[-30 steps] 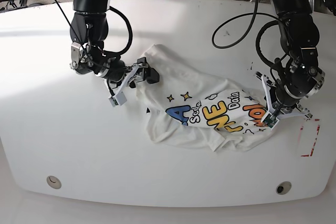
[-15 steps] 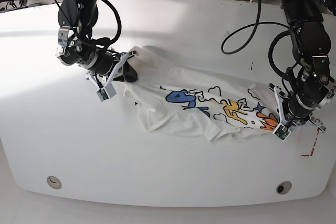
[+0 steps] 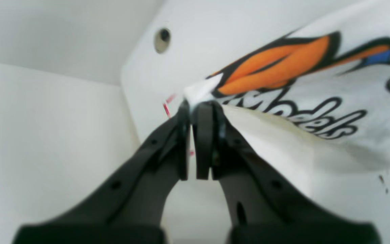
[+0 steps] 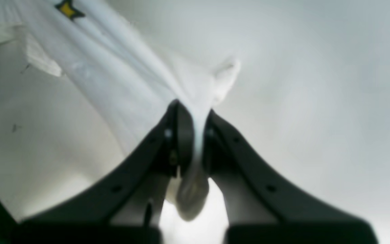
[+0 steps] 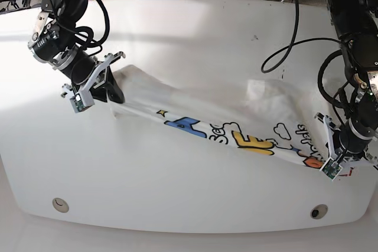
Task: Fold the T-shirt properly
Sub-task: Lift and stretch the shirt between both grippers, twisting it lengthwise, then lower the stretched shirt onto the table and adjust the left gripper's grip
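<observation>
The T-shirt (image 5: pixel 224 125) stretches across the table (image 5: pixel 177 193) from ten o'clock, at the right gripper (image 5: pixel 112 94), to four o'clock, at the left gripper (image 5: pixel 323 159).

A white worktop (image 5: pixel 177 193) with rounded corners is seen; the T-shirt (image 5: pixel 224 119) is stretched across it, beside red marks (image 5: pixel 348 172) near one edge.

— Any lettering you can read?
— On the white cotton T-shirt with cartoon lettering (image 5: pixel 236 123), a blue "A" and yellow "E" show in the base view. The black-outlined script is partly readable.
</observation>
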Motion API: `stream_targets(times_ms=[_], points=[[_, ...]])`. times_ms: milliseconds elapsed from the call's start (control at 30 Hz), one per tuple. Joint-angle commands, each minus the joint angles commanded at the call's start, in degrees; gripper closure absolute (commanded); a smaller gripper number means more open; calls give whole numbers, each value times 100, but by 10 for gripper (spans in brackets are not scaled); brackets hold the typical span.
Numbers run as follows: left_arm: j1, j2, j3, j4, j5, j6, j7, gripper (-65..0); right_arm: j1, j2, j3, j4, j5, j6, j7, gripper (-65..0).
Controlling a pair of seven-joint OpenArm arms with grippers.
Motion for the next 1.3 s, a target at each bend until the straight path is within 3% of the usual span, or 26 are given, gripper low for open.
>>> stream_targets(times_ms=[167, 233, 400, 767, 833, 900, 1033, 1100, 1300], points=[[-281, 281, 668, -299, 571, 0, -18, 0, 615, 193, -26, -273, -211, 9, 0, 0], [-264, 492, 870, -466, 791, 0, -281, 0, 870, 255, -26, -501, -334, 9, 0, 0], [-70, 598, 1090, -879, 1196, 0, -774, 0, 1222, 448, -35, -923, -431, 9, 0, 0], [114, 615, 1389, -1969, 1222, 0, -1600, 0, 1319, 826, -26, -1899, -440, 0, 26, 0], [132, 738, 1389, -2127, 1222, 0, -1609, 0, 1301, 835, -26, -1899, -440, 0, 26, 0], [105, 791, 1380, -2303, 1222, 0, -1609, -79, 1275, 844, -26, -1908, -440, 0, 26, 0], [132, 809, 1354, -2409, 1178, 0, -1600, -375, 1169, 853, -26, -1890, -440, 9, 26, 0], [149, 809, 1345, -2382, 1064, 0, -1600, -471, 1152, 844, -26, -1890, -440, 9, 26, 0], [457, 800, 422, -2163, 281, 0, -1600, -460, 1020, 818, -26, -1881, -431, 9, 26, 0]])
